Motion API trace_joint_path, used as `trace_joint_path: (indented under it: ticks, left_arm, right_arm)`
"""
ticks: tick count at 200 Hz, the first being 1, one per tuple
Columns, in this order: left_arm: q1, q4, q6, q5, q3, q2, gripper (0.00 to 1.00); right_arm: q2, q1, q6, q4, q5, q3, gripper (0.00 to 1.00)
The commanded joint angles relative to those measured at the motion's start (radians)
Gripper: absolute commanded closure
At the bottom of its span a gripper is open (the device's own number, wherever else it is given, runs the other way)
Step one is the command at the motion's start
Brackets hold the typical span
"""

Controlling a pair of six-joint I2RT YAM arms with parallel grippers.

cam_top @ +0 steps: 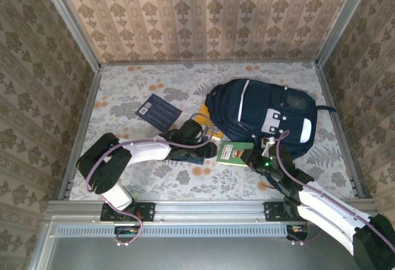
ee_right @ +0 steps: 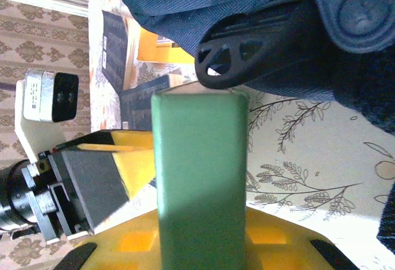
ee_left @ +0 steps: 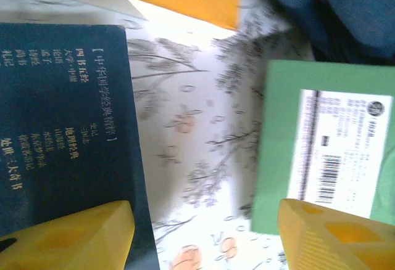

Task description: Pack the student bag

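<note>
Navy student bag point(cam_top: 259, 106) lies front-up, long axis running left-right.

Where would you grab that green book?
Probably by the short edge facing the right arm, jaws coming in from that side: the green book looks thin, and the bag crowds its far edge.

A floral-printed tabletop point(cam_top: 185, 184) carries a patterned blue book point(cam_top: 158, 111), lying flat on its left half. A green book point(cam_top: 234, 153) with a white barcode label point(ee_left: 339, 153) sits near the front middle, and a yellow book point(cam_top: 207, 113) is just behind it. Damask wallpaper point(cam_top: 203, 11) covers the surrounding walls.
</note>
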Motion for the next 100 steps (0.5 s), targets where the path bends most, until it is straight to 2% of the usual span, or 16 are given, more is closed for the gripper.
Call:
trace_joint_path:
  ticks: [1, 54, 73, 100]
  left_arm:
    - [0.050, -0.111, -0.044, -0.056, -0.078, -0.014, 0.35]
    - [0.135, -0.196, 0.062, -0.079, -0.079, -0.087, 0.34]
    - [0.175, -0.238, 0.102, -0.089, -0.070, -0.110, 0.34]
    - [0.197, -0.282, 0.137, -0.067, -0.057, -0.210, 0.30]
  right_arm:
    - [-0.020, -0.010, -0.051, -0.058, 0.020, 0.046, 0.92]
    - [0.043, -0.012, -0.088, 0.028, -0.057, 0.077, 0.93]
    - [0.065, -0.012, -0.111, 0.016, -0.086, 0.116, 1.00]
    - [0.078, -0.011, -0.086, 0.097, -0.167, 0.150, 1.00]
